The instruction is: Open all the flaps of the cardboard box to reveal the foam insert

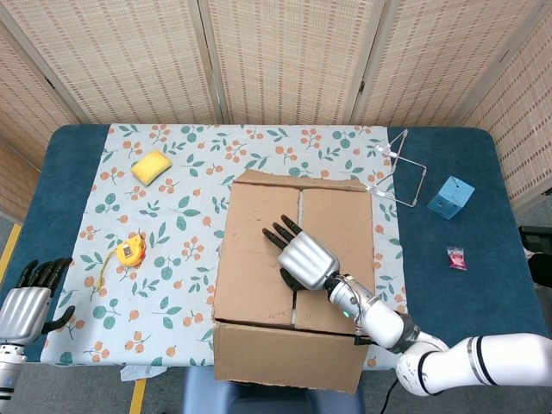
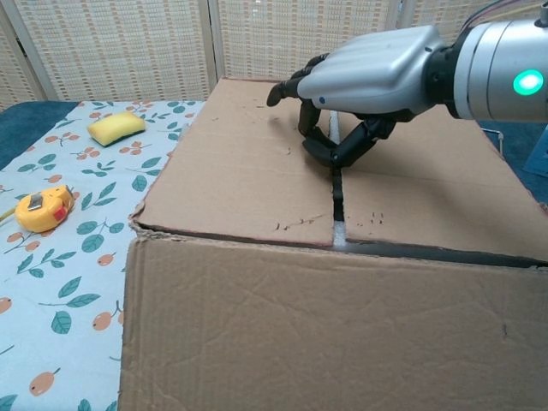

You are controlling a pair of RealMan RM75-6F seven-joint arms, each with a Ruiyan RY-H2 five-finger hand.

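The cardboard box (image 1: 259, 259) stands at the table's near middle, its two top flaps lying flat and closed. A narrow seam (image 2: 336, 201) runs between them, with a sliver of white showing in it. My right hand (image 1: 304, 259) sits low over the middle of the box top. In the chest view this right hand (image 2: 368, 77) has its fingers curled down to the seam, their tips touching the flap edges, and it holds nothing. My left hand (image 1: 26, 306) hangs off the table's near left corner, fingers apart and empty.
A yellow sponge (image 1: 152, 166) and a yellow tape measure (image 1: 130, 251) lie on the floral cloth left of the box. A wire stand (image 1: 401, 172), a small blue box (image 1: 451, 197) and a small pink item (image 1: 456, 258) are to the right.
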